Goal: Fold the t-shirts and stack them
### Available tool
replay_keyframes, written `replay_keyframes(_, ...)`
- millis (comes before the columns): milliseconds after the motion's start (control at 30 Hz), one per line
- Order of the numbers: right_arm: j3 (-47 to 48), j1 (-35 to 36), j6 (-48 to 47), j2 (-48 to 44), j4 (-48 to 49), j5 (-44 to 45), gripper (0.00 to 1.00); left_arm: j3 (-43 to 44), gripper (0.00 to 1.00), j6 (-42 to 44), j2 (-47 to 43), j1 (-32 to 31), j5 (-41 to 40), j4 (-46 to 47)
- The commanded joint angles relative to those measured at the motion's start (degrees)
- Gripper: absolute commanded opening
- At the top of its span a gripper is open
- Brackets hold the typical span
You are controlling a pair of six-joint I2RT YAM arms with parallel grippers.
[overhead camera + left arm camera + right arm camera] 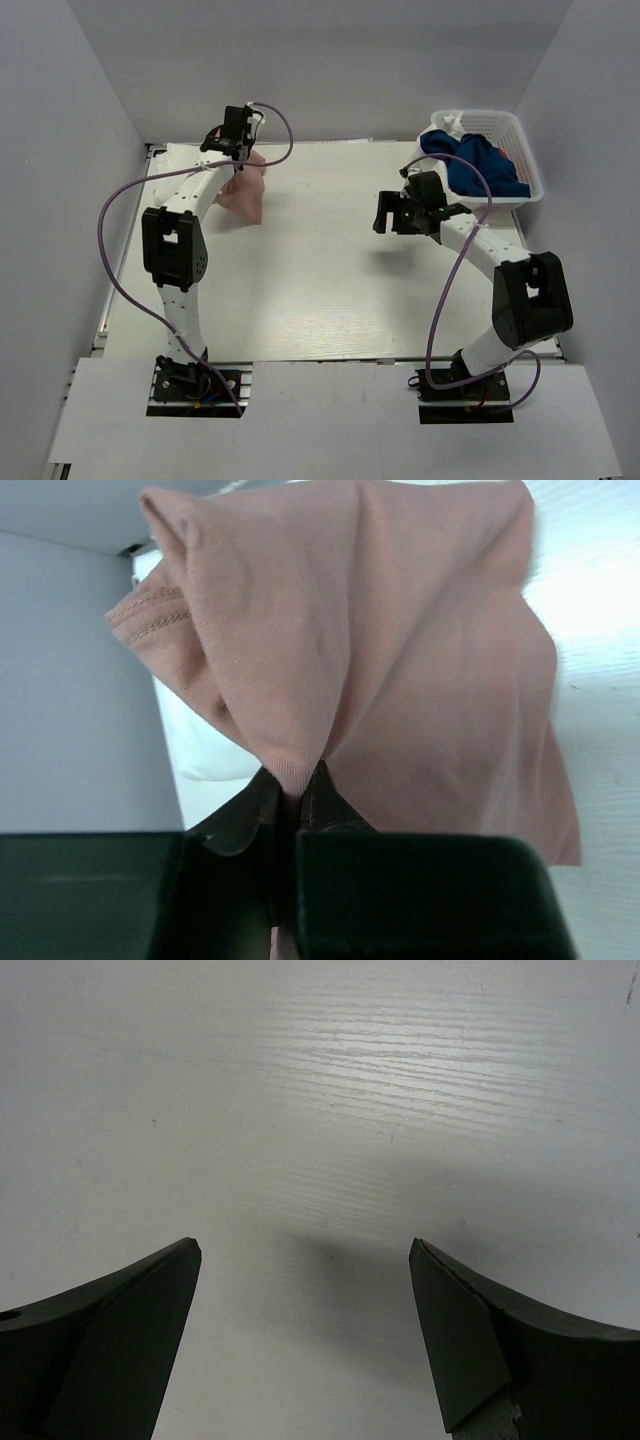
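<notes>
My left gripper (222, 138) is shut on the dusty pink t-shirt (245, 190) and holds it up at the table's far left, its lower part hanging down towards the table. In the left wrist view the pink cloth (400, 660) bunches out from between my closed fingertips (293, 780). My right gripper (385, 212) is open and empty above the bare table, right of centre; in the right wrist view only white tabletop shows between its fingers (305, 1250). A navy blue t-shirt (475, 165) lies in the basket with white cloth (447, 124) and a bit of red print behind it.
The white plastic mesh basket (520, 150) stands at the far right corner of the white table (320, 290). Grey walls close in the left, back and right sides. A purple cable loops off each arm.
</notes>
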Motion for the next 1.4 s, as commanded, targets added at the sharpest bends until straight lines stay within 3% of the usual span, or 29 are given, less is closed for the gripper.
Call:
replay_keyframes(0,3.16,-0.17,-1.23,1.36,-0.56,0.92,0.91,5.91,0.00,3.29,-3.56,1.95,-2.14,4.36)
replay_keyframes(133,4.82,-0.17,-1.23,2.85,-1.17,0.66,0.91,12.77,0.00,3.29,-1.45,3.10,1.45,0.59)
replay_keyframes(533,9.14,0.18,0.27,7.78,-4.69,1.01,0.91,12.25,0.00,3.82,-0.83,6.62,4.62,4.88)
replay_keyframes(1267,15.03,0.27,2.90,11.64,-5.91,1.80,0.91,19.37,0.00,0.04,15.42,19.09,8.85,12.70)
replay_keyframes(1367,15.46,0.18,2.91,12.17,-5.92,1.71,0.91,19.90,0.19,-1.36,16.74,19.71,7.44,13.59)
